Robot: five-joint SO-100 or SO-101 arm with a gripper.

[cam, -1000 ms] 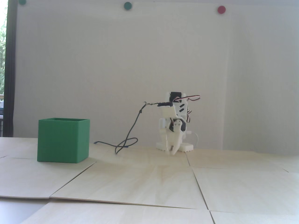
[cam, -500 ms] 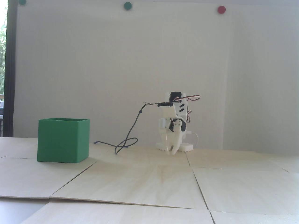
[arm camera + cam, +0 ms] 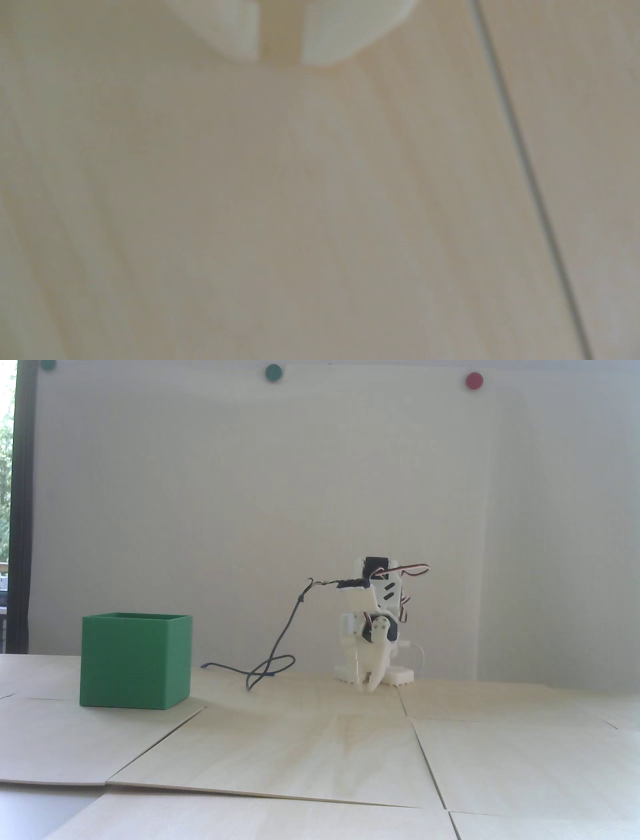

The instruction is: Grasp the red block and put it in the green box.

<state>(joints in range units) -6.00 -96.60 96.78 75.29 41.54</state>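
Observation:
The green box point(image 3: 136, 660) stands on the wooden table at the left of the fixed view, its open top facing up; its inside is hidden. The red block shows in neither view. My white arm is folded at the back of the table, with the gripper point(image 3: 367, 687) pointing down, its tips just above the surface, well to the right of the box. In the wrist view the gripper point(image 3: 280, 60) enters from the top edge. The jaws stand a narrow gap apart, with only bare wood showing between them.
A dark cable point(image 3: 272, 665) loops on the table between the box and the arm base point(image 3: 400, 676). The table is made of wooden panels with seams point(image 3: 422, 750); one seam point(image 3: 530, 180) shows in the wrist view. Green point(image 3: 273, 372) and red point(image 3: 474, 380) dots are on the wall.

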